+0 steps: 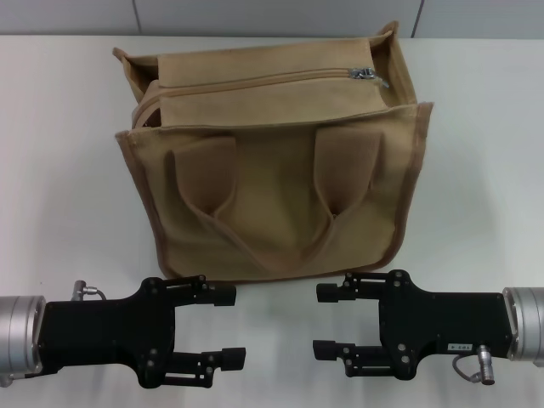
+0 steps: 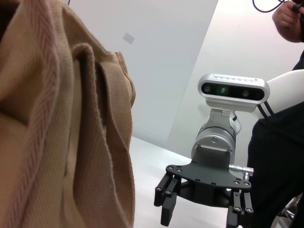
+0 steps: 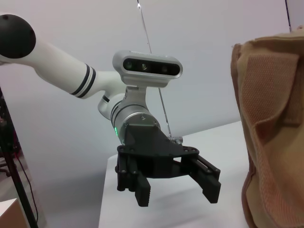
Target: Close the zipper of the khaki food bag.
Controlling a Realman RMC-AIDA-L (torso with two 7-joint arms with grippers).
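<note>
The khaki food bag (image 1: pixel 272 204) stands upright in the middle of the white table, a loop handle (image 1: pixel 280 212) hanging down the near side. The zipper (image 1: pixel 255 82) runs along the flat top panel, and its silver slider (image 1: pixel 367 76) sits at the right end. My left gripper (image 1: pixel 231 326) is open and empty, low in front of the bag's left corner. My right gripper (image 1: pixel 325 320) is open and empty in front of the bag's right half. The two face each other. The left wrist view shows the bag (image 2: pixel 57 118) close up and the right gripper (image 2: pixel 203 213). The right wrist view shows the left gripper (image 3: pixel 176 192) and the bag (image 3: pixel 273 133).
The white table (image 1: pixel 68 212) stretches to both sides of the bag, with a grey wall behind it. A person in dark clothes (image 2: pixel 280 156) stands behind the right arm in the left wrist view.
</note>
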